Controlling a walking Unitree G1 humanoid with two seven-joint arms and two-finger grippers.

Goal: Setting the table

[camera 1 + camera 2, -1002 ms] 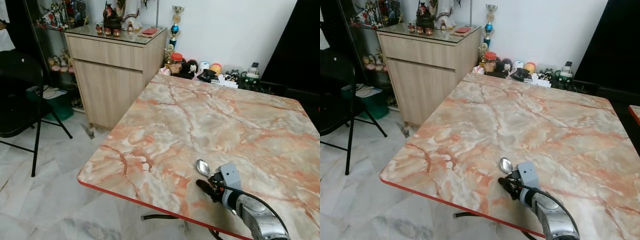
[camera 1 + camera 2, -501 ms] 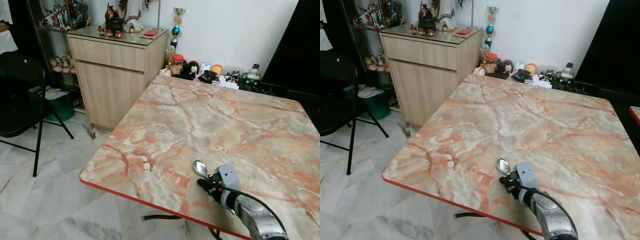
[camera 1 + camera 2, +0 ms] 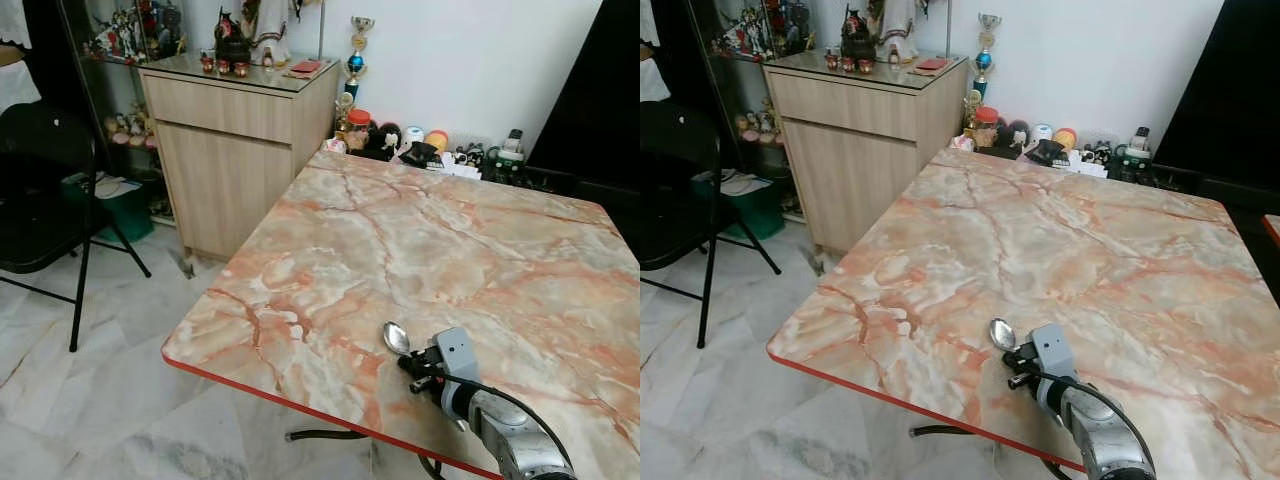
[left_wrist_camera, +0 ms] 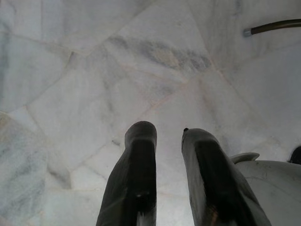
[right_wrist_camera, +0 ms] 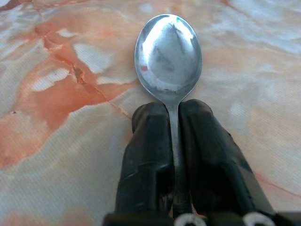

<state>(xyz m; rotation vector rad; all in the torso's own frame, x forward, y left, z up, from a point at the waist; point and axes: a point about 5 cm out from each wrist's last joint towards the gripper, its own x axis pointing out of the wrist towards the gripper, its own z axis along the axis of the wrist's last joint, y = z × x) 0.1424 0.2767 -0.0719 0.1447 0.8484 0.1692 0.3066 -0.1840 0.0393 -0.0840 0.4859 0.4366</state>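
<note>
Right hand [image 3: 1019,364] apparently gripping spoon [image 3: 1002,334], low over marble table [image 3: 1060,240]

The spoon's [image 5: 168,54] handle was hidden between the two black fingers [image 5: 146,155] of the right pincer [image 5: 173,115]; only the bowl and a thin strip of the neck showed. In the head views the right arm [image 3: 510,440] ran off the lower edge, so its upper part could not be seen. The table [image 3: 420,230] was cut at the right and lower edges, its near right corner out of frame. The black chair [image 3: 40,190] was cropped at the left edge. The small figures on the cabinet [image 3: 240,110] and the clutter [image 3: 420,145] beyond the table's far edge were too small to identify. The left pincer's [image 4: 167,136] fingers were cropped at the base.
</note>
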